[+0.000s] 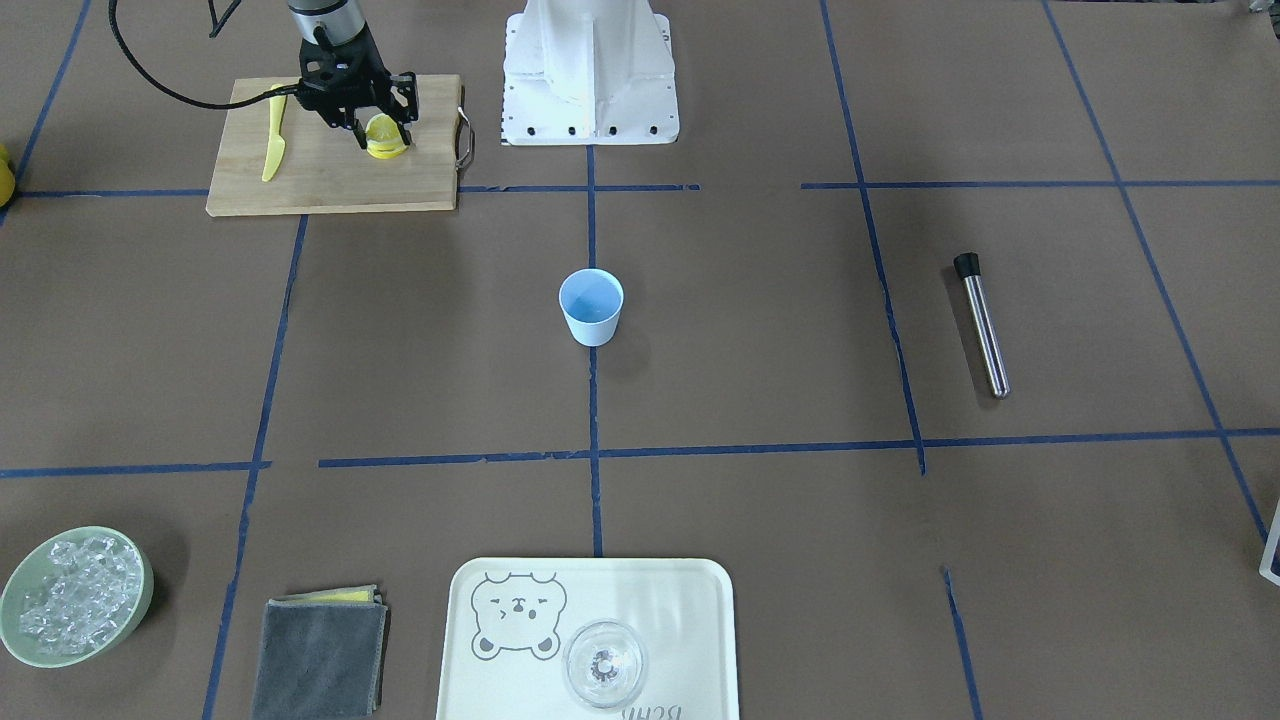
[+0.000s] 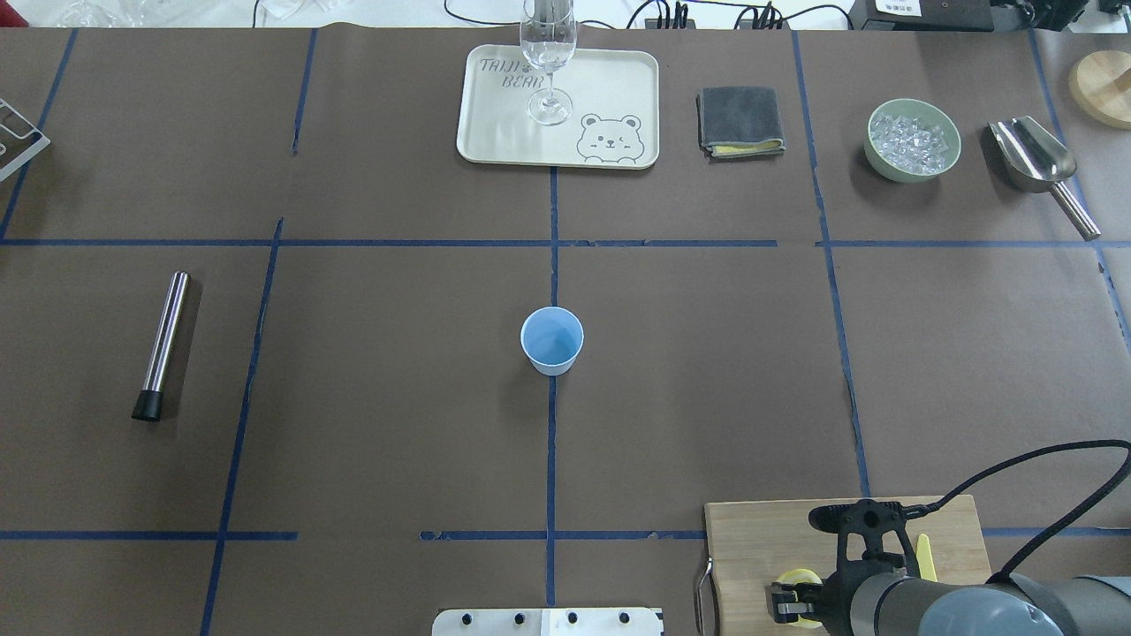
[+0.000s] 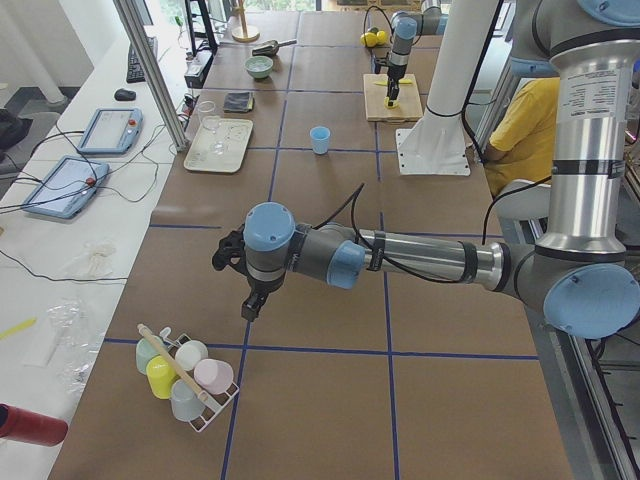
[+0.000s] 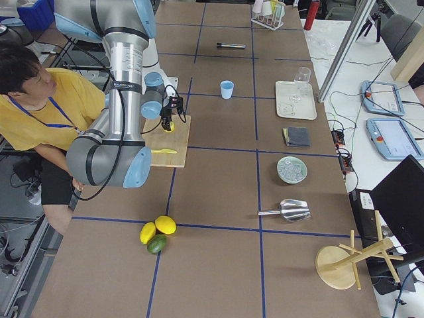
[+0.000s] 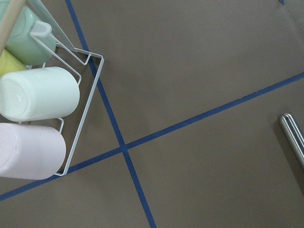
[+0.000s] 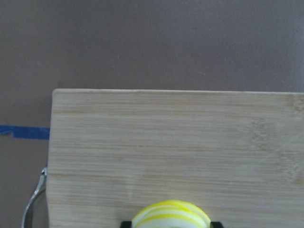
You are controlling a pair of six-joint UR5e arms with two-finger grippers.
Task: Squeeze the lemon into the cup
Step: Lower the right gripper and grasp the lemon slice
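The lemon [image 1: 388, 148] lies flat on the wooden cutting board [image 1: 330, 180] by the robot's base, and my right gripper [image 1: 378, 130] is shut on it. In the right wrist view the yellow rind [image 6: 171, 214] sits between the two black fingertips at the bottom edge. The light-blue cup [image 1: 591, 305] stands upright at the table's centre [image 2: 552, 337], far from both grippers. My left gripper [image 3: 254, 303] hangs over bare table next to a mug rack [image 5: 90, 95]; it is open.
A yellow plastic knife [image 1: 273, 150] lies on the board. A steel rod [image 2: 163, 344] lies on the robot's left. At the far edge are a bear tray [image 1: 660, 600] with a clear glass [image 1: 603, 665], a grey cloth [image 1: 320, 655], an ice bowl [image 1: 75, 595] and a scoop [image 2: 1034, 159]. A person [image 4: 40, 99] sits nearby.
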